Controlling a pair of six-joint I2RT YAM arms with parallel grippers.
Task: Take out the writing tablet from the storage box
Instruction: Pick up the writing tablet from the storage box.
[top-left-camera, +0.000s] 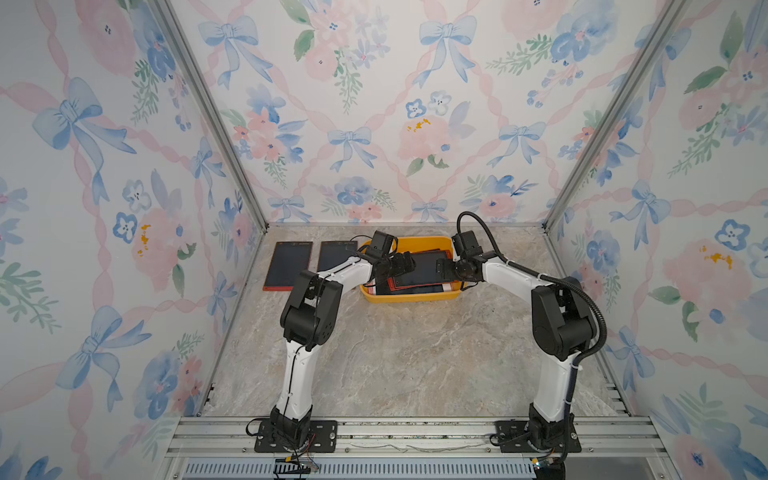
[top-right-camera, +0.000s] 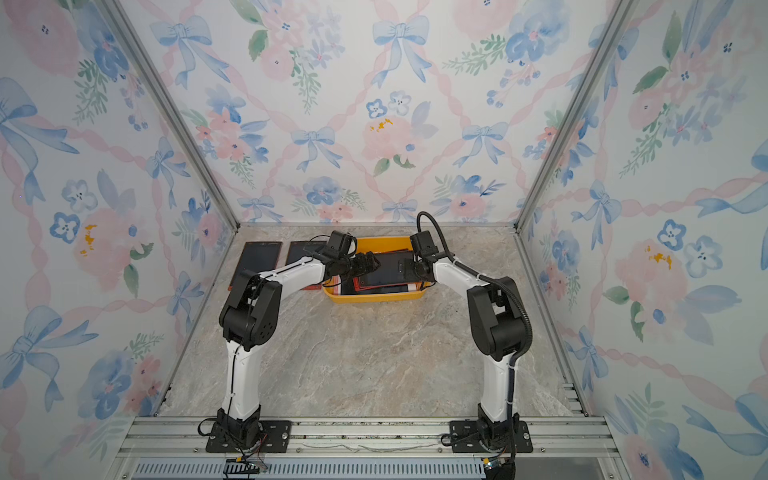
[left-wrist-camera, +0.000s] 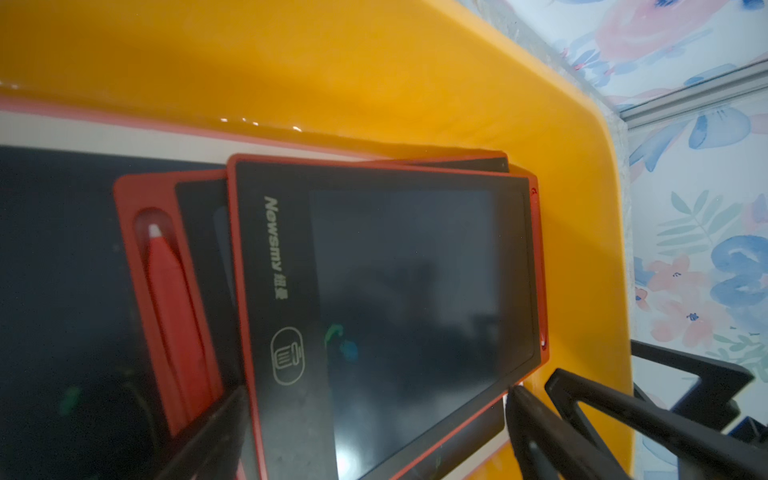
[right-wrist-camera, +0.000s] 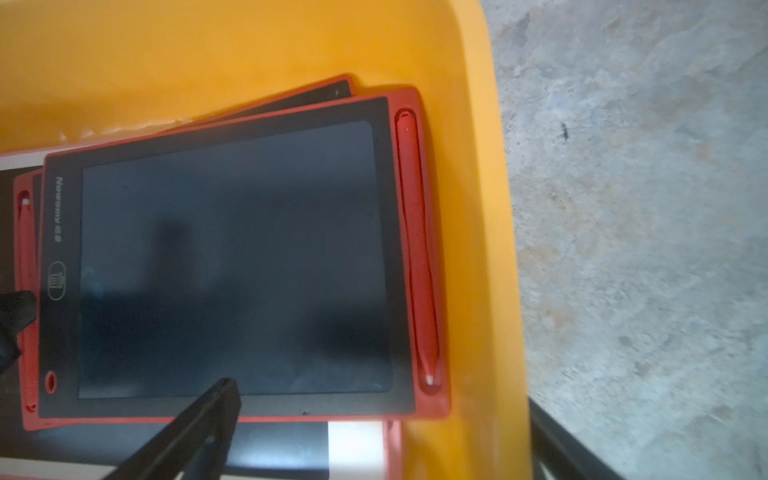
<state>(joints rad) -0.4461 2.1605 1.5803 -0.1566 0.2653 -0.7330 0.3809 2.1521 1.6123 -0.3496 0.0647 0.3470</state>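
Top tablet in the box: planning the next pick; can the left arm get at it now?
Probably yes: the left gripper hangs open over the top tablet, and nothing lies on it.

3 floral, bow-patterned walls (top-left-camera: 374, 104) enclose a marbled, seemingly stone tabletop (top-left-camera: 415, 353).

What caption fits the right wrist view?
Open right end effector over the top red writing tablet in the yellow storage box.
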